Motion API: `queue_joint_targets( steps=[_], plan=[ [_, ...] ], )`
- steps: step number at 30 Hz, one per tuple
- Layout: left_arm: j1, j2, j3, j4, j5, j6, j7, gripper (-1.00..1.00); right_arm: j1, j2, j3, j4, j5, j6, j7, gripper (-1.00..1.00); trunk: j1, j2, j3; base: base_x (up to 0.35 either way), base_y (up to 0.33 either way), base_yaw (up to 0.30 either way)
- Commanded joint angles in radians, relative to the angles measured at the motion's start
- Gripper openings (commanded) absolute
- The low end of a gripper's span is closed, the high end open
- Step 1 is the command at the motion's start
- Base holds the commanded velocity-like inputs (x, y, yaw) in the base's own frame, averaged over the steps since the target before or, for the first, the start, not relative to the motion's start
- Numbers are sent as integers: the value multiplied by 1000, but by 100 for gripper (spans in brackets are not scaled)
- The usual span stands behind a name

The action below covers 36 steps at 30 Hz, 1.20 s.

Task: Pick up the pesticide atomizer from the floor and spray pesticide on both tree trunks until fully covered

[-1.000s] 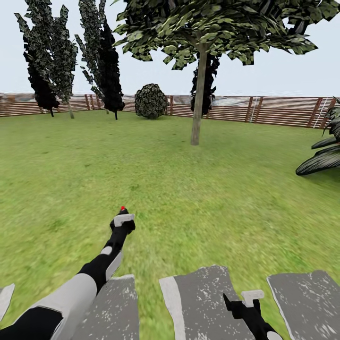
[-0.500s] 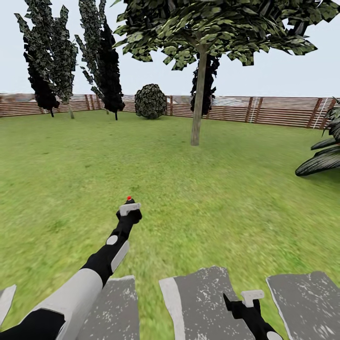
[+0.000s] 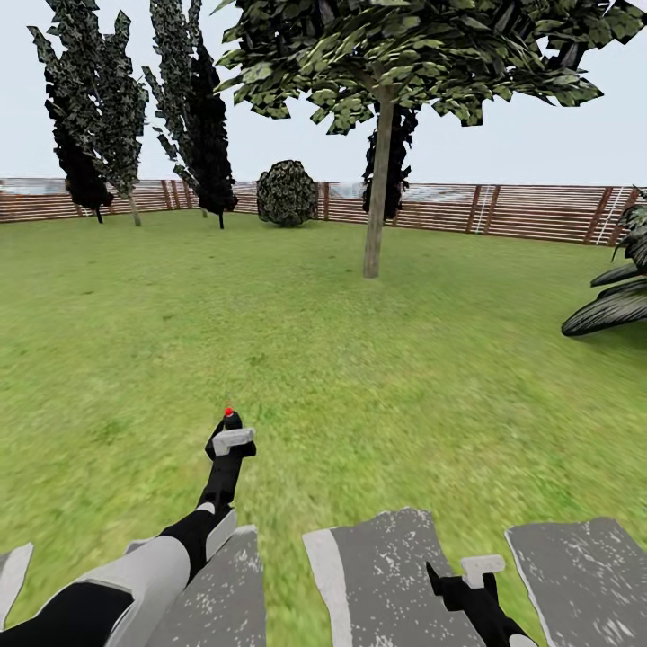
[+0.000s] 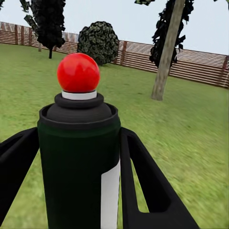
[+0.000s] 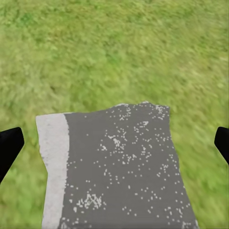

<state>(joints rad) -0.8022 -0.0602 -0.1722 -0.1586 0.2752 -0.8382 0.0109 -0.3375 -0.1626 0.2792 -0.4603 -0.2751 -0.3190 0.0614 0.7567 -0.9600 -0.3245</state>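
Head view: left gripper [image 3: 230, 438] stretched forward and low over the lawn [image 3: 431, 359], clamped on the pesticide atomizer [image 3: 231, 419], of which mostly the red tip shows. Well ahead, near the lawn's far edge, one tree [image 3: 395, 45] with a straight grey-brown tree trunk [image 3: 377, 180], in front of the slatted fence [image 3: 503, 211]. Round shrub [image 3: 287, 191] and dark cypress-like trees [image 3: 193, 108] along that same far edge; palm fronds [image 3: 615, 296] at the right edge. Right gripper [image 3: 467, 575] low over grey paving slabs [image 3: 386, 575] at the lawn's near edge.

Left wrist view: atomizer [image 4: 78, 157] upright between two black fingers [image 4: 148, 186] pressed on either side, dark body, white label strip, red ball on top. Trunk [image 4: 167, 52] and shrub [image 4: 98, 42] far beyond.

Right wrist view: black fingertips [image 5: 8, 145] at opposite sides, spread wide, nothing between them; a slab [image 5: 114, 167] and grass [image 5: 114, 47] below.
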Motion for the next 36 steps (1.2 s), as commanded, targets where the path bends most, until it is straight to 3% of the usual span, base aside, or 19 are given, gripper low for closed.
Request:
queue_joint_targets(
  steps=[1, 22, 25, 36],
  plan=[
    [0, 0, 0, 0, -1, 0, 0, -100, 0, 0, 0, 0, 0, 0, 0, 100, 0, 0, 0, 0, 0, 0],
    [0, -3, -3, 2, -1, 2, 0, -100, 0, 0, 0, 0, 0, 1, 0, 100, 0, 0, 0, 0, 0, 0],
    [17, -20, 4, -15, -5, -11, 1, -100, 10, 2, 4, -12, 9, -6, 2, 100, 0, 0, 0, 0, 0, 0],
    [44, -20, 4, -75, -5, -11, 1, -100, 10, 2, 4, -12, 9, -6, 2, 100, 0, 0, 0, 0, 0, 0]
  ],
)
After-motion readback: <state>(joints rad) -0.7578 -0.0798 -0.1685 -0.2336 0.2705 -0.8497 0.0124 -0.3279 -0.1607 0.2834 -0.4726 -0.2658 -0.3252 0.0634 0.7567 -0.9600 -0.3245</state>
